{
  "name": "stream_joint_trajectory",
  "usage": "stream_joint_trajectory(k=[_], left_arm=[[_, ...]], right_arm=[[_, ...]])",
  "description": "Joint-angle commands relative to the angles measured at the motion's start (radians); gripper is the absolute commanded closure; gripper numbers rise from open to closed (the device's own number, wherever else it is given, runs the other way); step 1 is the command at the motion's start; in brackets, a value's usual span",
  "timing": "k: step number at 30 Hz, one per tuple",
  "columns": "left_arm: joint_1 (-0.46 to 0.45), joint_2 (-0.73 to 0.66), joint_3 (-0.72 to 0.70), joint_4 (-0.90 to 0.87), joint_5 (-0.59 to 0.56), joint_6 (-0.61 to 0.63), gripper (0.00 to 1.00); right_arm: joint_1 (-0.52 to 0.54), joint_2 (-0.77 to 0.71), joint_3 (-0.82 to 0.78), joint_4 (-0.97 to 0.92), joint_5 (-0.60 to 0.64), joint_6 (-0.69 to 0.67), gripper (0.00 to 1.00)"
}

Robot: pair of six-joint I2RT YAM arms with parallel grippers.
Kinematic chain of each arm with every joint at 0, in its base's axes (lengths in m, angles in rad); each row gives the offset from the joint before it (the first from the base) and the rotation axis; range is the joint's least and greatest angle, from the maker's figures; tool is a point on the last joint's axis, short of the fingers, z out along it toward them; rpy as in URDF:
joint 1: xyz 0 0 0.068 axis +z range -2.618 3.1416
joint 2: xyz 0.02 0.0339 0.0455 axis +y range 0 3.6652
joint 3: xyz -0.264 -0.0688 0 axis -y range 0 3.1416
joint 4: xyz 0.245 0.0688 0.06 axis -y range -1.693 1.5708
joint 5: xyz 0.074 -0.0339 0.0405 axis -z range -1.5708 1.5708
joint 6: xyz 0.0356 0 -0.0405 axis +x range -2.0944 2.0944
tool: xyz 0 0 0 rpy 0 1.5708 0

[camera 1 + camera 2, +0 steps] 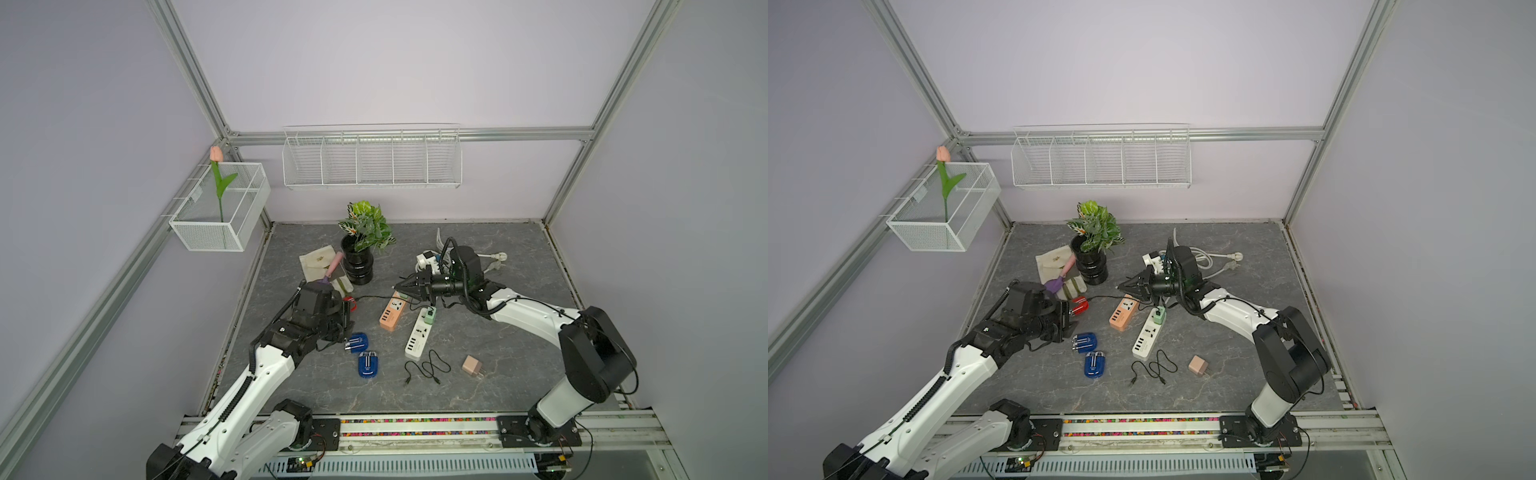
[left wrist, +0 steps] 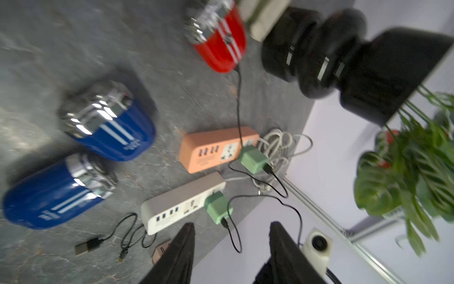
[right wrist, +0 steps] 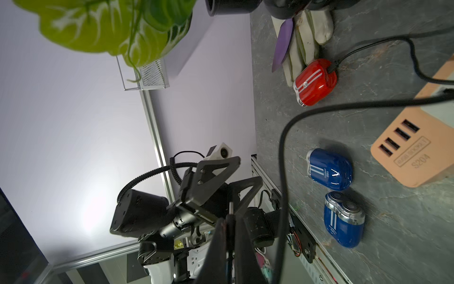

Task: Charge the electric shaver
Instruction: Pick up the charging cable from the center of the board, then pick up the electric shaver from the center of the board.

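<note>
Right gripper (image 3: 230,216): nearest the lens, its fingers (image 3: 216,246) were pressed together, pinching the slim plug end of a black cable (image 3: 282,159).
Held cable: it arced back past the wrist and trailed toward the green adapter (image 2: 217,206) seated in the white power strip (image 2: 181,201).
Left gripper (image 2: 232,225): the jaws stood spread with nothing between them. In both top views it hung just beside the red shaver (image 3: 315,82).
Red shaver: it lay on the grey tabletop (image 1: 316,386), its head just beside a pale glove (image 3: 307,37). A charging lead (image 2: 238,98) was plugged into its rear end and ran to a second green adapter (image 2: 253,158) on the orange power strip (image 2: 216,147).
Blue shavers: the first blue shaver (image 3: 330,169) and the second blue shaver (image 3: 344,221) lay side by side, apart from the red one and nearer the robot's base.
Strips: the orange and white strips lay close together between the two arms.
Farther out: a loose black cord (image 1: 428,368) and a pink adapter (image 1: 472,365) lay near the white strip's near end. A black plant pot (image 1: 358,266) stood just right of the glove.
</note>
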Motion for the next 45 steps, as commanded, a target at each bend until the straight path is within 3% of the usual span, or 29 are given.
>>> stream_joint_trajectory(k=[1,5,17,24,30,37,45], left_arm=[[0.004,-0.013,-0.059,-0.051,-0.039,-0.211,0.44],[0.004,0.013,-0.095,-0.036,-0.032,-0.31,0.34],[0.004,0.195,-0.112,0.07,0.015,-0.47,0.29],[0.004,0.308,-0.055,-0.031,0.066,-0.431,0.28],[0.016,0.389,-0.04,-0.004,0.057,-0.419,0.27],[0.049,0.545,0.076,-0.131,0.092,-0.325,0.34],[0.058,0.727,0.17,-0.17,0.174,-0.216,0.31]], right_arm=[[-0.005,-0.017,-0.02,0.009,-0.058,-0.101,0.93],[-0.005,-0.022,-0.017,-0.013,-0.072,-0.123,0.93],[-0.01,-0.024,0.014,-0.084,-0.086,-0.168,0.93],[-0.018,-0.025,0.012,-0.096,-0.079,-0.167,0.93],[-0.022,-0.028,0.007,-0.097,-0.072,-0.165,0.93],[-0.021,-0.031,0.002,-0.099,-0.067,-0.162,0.93],[-0.029,-0.038,-0.016,-0.096,-0.064,-0.155,0.93]])
